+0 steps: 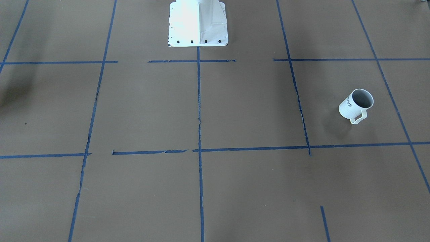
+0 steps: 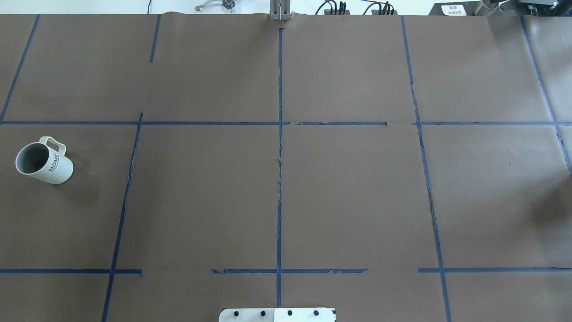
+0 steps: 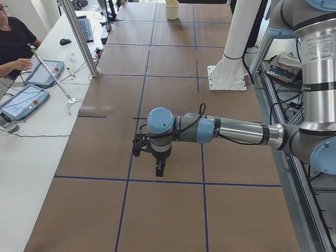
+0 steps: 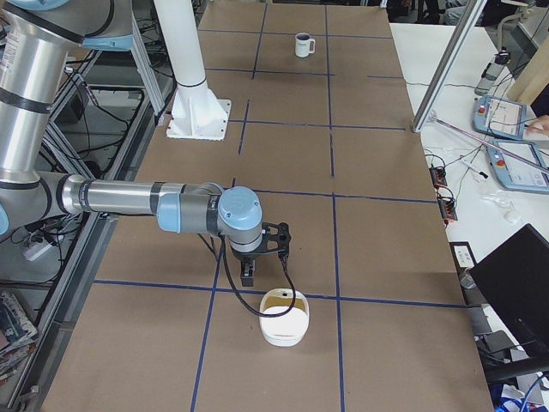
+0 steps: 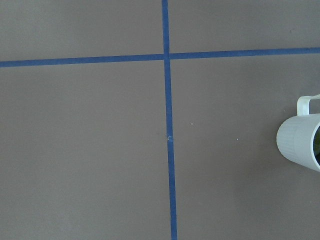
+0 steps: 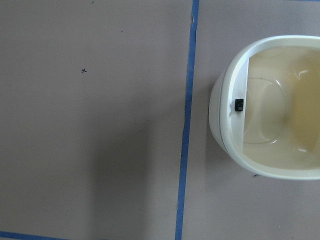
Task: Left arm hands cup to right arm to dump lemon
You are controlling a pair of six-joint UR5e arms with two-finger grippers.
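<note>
A brown table (image 1: 252, 111) gridded with blue tape fills the front-facing view. The white HOME mug (image 1: 356, 107) stands at its right, handle toward the camera. Overhead, the mug sits near the left edge. From the left end, the left gripper (image 3: 159, 170) hangs above the tape, and whether its fingers are spread cannot be told. From the right end, the right gripper (image 4: 248, 276) hovers just beside a cream container (image 4: 284, 331), equally unreadable, with the mug far off.

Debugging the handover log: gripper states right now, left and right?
Left gripper: cannot tell, side view only.
Right gripper: cannot tell, side view only.
Neither holds the cup.
</note>
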